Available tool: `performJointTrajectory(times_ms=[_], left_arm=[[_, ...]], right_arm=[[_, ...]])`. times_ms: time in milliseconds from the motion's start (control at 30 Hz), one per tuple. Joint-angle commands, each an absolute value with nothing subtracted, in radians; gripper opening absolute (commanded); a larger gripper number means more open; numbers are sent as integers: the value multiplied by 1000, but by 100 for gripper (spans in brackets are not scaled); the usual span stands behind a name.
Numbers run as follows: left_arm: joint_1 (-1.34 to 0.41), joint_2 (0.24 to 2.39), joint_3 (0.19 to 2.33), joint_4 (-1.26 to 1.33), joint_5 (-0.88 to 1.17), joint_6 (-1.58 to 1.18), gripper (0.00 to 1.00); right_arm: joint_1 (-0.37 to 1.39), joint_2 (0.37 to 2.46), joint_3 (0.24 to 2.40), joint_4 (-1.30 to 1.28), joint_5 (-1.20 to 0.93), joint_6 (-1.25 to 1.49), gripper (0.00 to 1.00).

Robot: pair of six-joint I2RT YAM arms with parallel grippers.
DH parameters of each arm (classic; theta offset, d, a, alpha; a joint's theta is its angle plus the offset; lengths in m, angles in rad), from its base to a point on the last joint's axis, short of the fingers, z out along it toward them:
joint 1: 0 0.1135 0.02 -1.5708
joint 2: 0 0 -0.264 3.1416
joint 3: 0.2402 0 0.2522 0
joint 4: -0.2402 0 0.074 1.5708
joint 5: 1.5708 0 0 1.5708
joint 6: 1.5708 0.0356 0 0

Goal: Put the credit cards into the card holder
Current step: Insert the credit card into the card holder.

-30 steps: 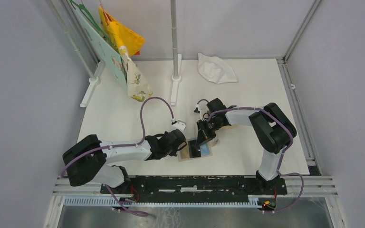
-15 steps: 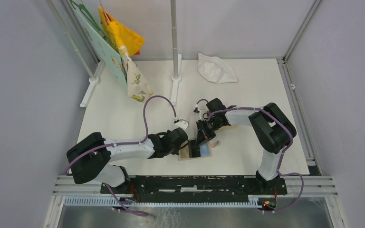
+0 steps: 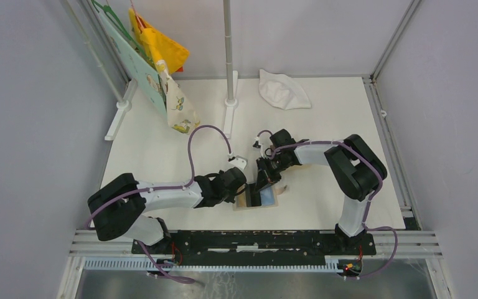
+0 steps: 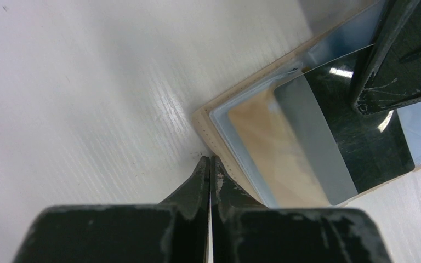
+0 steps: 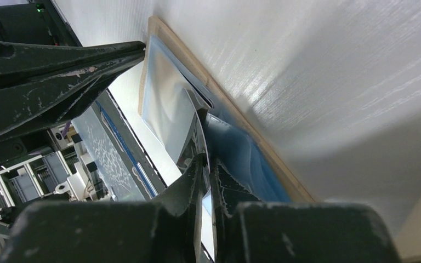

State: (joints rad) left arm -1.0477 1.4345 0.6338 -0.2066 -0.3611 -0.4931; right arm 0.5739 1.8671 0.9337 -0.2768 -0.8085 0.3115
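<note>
Holder (image 4: 204, 116) lies open on the table (image 4: 87, 82), blue lining up, between the two grippers. Orange card (image 4: 257, 143) sits under a clear pocket on the side nearest the left gripper (image 4: 210, 164); you may count that one as stowed, as far as can be judged. Black card (image 4: 362, 131) lies slanted over the lining, its grey-banded end overlapping the orange card. Its other end is pinched in the right gripper (image 5: 207, 159), whose jaws are closed on it edge-on. It appears partly entered at most; you cannot tell whether its edge is inside a pocket mouth. Left gripper's jaws are closed on nothing, with the tips at the holder's beige rim, touching or just beside it, apparently bracing it. No separate grey-white card can be identified. Outstanding for you: seat the black card and locate any other card.
</note>
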Motion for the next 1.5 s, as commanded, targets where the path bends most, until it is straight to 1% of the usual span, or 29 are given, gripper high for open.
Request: performJointTrajectory(times_ms=[0, 100, 300, 400, 533, 667, 767, 1233, 1467], left_arm=[[-1069, 1477, 647, -117, -258, -512, 2], [-1069, 1479, 648, -116, -260, -514, 2], [-1069, 1469, 648, -122, -272, -520, 2], [-1068, 1457, 647, -141, -295, -528, 2], [-1069, 1427, 644, -161, -324, -540, 3], [-1068, 1405, 640, -168, -327, -543, 3], [-1069, 1400, 637, -175, -324, -543, 4], [-1069, 1349, 593, -146, -282, -552, 3], [-1068, 1347, 577, -121, -262, -554, 2]], right_arm=[[598, 1914, 931, -211, -787, 310, 11], [599, 1927, 952, -229, -787, 286, 13], [603, 1926, 961, -241, -787, 259, 19], [601, 1907, 952, -239, -775, 247, 24], [599, 1870, 934, -240, -745, 228, 37], [592, 1840, 927, -256, -716, 192, 42], [587, 1822, 930, -281, -683, 158, 45], [586, 1780, 966, -377, -534, 42, 47], [586, 1763, 984, -422, -494, -16, 51]])
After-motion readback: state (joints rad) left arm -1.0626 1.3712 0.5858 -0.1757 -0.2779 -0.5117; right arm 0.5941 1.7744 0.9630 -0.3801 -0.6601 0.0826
